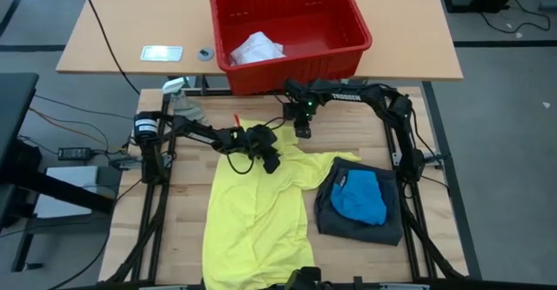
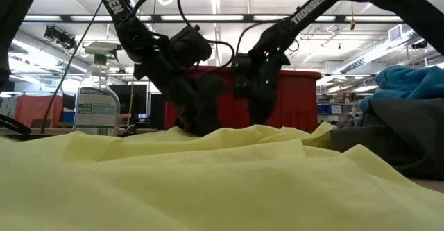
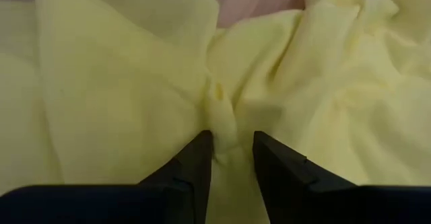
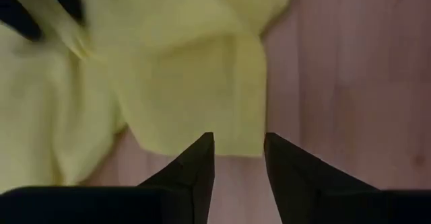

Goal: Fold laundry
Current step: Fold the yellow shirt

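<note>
A yellow shirt [image 1: 257,220] lies spread and wrinkled on the wooden table, reaching from the middle to the near edge. My left gripper [image 1: 272,162] sits low on the shirt's far part, part open around a ridge of its cloth [image 3: 225,126]. My right gripper [image 1: 302,133] hangs open, pointing steeply down over the shirt's far hem [image 4: 222,146], with bare wood showing between its fingers. Dark grey shorts [image 1: 365,225] lie at the right with a bright blue piece [image 1: 359,196] resting on top. My left gripper has a narrow raised fold of the yellow shirt [image 3: 227,146] between its two part-open fingers. The fingers come slanting down from the table's left. The shirt stays on the table, with creases running in toward the fold. My right gripper's fingertips [image 4: 202,146] stand at the hem; whether they touch it, I cannot tell.
A red slotted basket [image 1: 348,59] with a white cloth [image 1: 257,48] inside stands on the far table, just behind my right arm. A clear spray bottle [image 2: 97,99] stands at the far left. Bare wood shows left of the shirt [image 1: 187,212].
</note>
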You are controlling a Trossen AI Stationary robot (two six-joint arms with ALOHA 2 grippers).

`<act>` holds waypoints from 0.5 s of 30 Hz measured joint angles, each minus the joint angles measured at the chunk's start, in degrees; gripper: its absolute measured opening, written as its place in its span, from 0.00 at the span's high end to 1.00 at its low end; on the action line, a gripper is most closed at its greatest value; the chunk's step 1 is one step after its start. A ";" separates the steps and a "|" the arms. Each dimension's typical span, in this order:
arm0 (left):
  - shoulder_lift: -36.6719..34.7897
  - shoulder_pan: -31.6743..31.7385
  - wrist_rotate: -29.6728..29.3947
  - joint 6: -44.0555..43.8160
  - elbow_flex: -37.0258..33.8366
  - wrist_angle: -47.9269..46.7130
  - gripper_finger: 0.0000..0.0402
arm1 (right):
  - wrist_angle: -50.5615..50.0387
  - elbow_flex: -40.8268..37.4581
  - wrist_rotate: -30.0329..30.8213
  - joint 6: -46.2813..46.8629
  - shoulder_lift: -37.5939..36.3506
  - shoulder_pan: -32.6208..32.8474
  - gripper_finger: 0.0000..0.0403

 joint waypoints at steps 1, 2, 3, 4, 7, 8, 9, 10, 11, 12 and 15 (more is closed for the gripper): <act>0.11 -0.02 0.00 0.03 -0.01 0.20 0.72 | -0.09 0.00 0.31 0.09 0.73 0.00 0.66; 0.15 -0.11 -0.01 0.10 0.01 0.35 0.72 | 0.02 0.00 0.57 0.58 1.14 -0.01 0.67; 0.16 -0.11 0.00 0.11 0.01 0.28 0.74 | 0.18 0.00 1.06 0.99 1.85 0.00 0.67; 0.16 -0.11 0.00 0.11 0.01 0.27 0.76 | 0.70 0.00 1.40 1.41 2.25 -0.03 0.68; 0.18 -0.11 0.00 -0.04 0.01 0.28 0.87 | 1.39 0.13 1.43 2.24 3.06 -0.20 0.71; 0.18 -0.11 -0.01 -0.06 0.01 0.40 0.91 | 1.40 0.13 1.20 2.60 3.13 -0.24 0.72; 0.20 -0.11 0.02 -0.06 0.01 0.54 0.96 | 1.45 0.08 1.11 2.61 3.13 -0.24 0.73; 0.21 -0.11 0.02 -0.22 0.01 0.60 0.98 | 1.84 -0.11 1.15 2.62 3.13 -0.24 0.75; 0.21 -0.11 0.03 -0.34 0.01 0.61 0.98 | 2.01 -0.22 1.27 2.62 3.13 -0.24 0.78; 0.21 -0.11 0.04 -0.47 0.01 0.67 0.98 | 2.11 -0.22 1.33 2.63 3.13 -0.25 0.81; -0.41 -0.02 0.13 -0.63 0.01 0.52 0.99 | 1.74 -0.22 1.30 2.79 3.11 -0.15 0.94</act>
